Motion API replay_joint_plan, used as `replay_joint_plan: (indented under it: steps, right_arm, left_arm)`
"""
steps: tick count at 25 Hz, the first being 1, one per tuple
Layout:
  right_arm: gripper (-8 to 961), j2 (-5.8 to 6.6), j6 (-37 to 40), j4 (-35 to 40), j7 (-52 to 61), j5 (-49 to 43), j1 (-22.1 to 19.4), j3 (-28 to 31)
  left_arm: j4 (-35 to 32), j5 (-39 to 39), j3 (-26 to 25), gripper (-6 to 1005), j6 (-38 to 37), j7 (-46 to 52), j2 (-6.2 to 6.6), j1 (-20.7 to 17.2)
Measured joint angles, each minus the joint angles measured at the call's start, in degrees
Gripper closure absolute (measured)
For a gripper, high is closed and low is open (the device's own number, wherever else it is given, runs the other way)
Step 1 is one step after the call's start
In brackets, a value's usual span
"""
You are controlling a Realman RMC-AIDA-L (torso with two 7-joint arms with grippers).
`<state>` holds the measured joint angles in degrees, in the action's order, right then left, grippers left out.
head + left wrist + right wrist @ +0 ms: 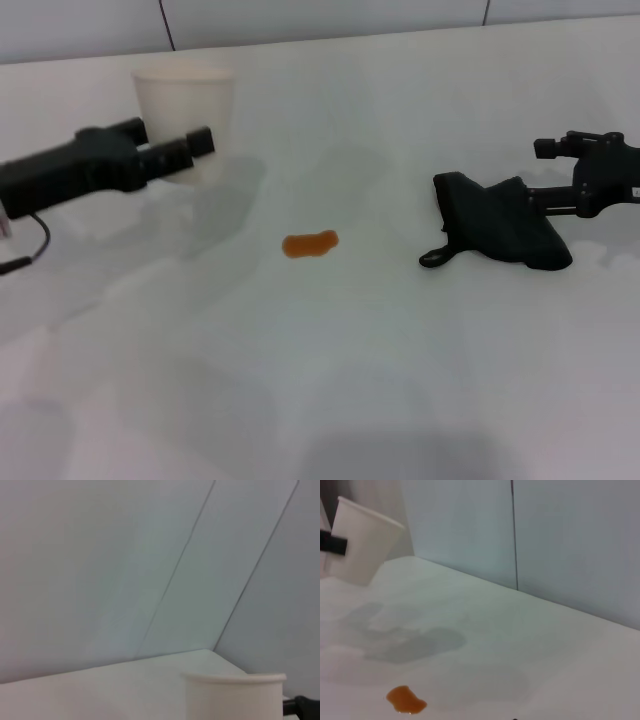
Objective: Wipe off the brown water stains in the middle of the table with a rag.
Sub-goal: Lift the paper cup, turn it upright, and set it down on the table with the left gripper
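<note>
Head cam only: rag (500, 222) | R wrist: brown water stains (406, 700), cup (362, 542)

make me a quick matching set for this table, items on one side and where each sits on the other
Things:
1. rag
2. stain
3. cup
4. right pincer

Places:
A. middle of the table
B. far left, by the left pincer
C. right side, in a black heap
D. at the rag's right edge

Pairs: 1-C, 2-A, 3-B, 4-D
</note>
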<state>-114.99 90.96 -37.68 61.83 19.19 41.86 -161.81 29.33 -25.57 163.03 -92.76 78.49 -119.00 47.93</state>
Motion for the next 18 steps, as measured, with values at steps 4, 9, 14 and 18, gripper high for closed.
replay_joint_plan:
  steps: [4, 9, 14, 18]
  right_arm:
    - [96, 0.02, -0.21, 0.61, -0.04, 0.00, 0.04, 0.00]
    - [95, -0.08, -0.37, 0.67, -0.05, 0.00, -0.02, 0.00]
    - [95, -0.07, -0.45, 0.68, -0.05, 0.02, -0.15, 0.00]
    - [95, -0.06, -0.52, 0.68, -0.25, 0.04, -0.26, 0.00]
  left_arm:
    - [-3.11, 0.34, 0.00, 322, 3.29, -5.87, -0.04, -1.74]
    - [-6.51, -0.21, 0.00, 321, 6.75, -11.56, -0.04, -3.32]
    - [-8.65, -2.41, -0.06, 321, 9.08, -15.42, -0.09, -4.94]
    - [-10.13, -3.07, -0.08, 322, 10.21, -19.16, -0.26, -5.57]
